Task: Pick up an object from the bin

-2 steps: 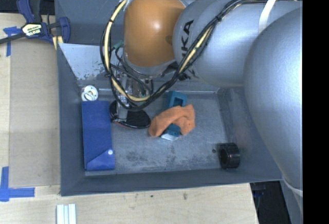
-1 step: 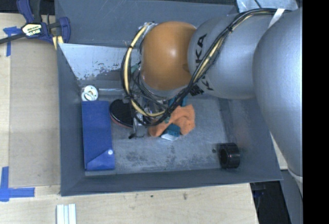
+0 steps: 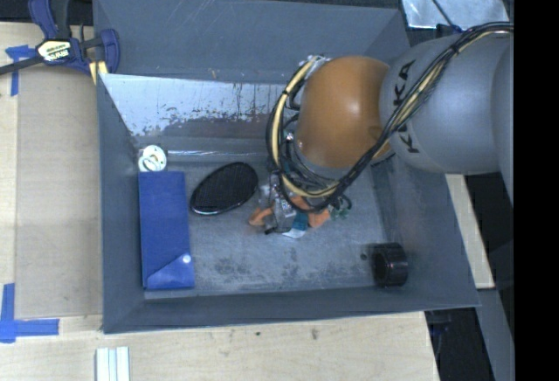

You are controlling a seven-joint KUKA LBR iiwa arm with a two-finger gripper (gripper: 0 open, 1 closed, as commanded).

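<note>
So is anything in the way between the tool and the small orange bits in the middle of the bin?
Nothing visible. The tool is right at the orange bits; the black oval lies beside them.

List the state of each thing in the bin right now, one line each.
Blue flat box: lying flat along the floor's left side.
Black oval thing: lying mid-floor, between the box and the hand.
White round thing: resting in the far left corner, just beyond the box.
Small black cylinder: lying alone by the near right corner.
Small orange pieces: loose on the floor, right at the hand.
Hand: low in the bin, over the orange pieces.
</note>
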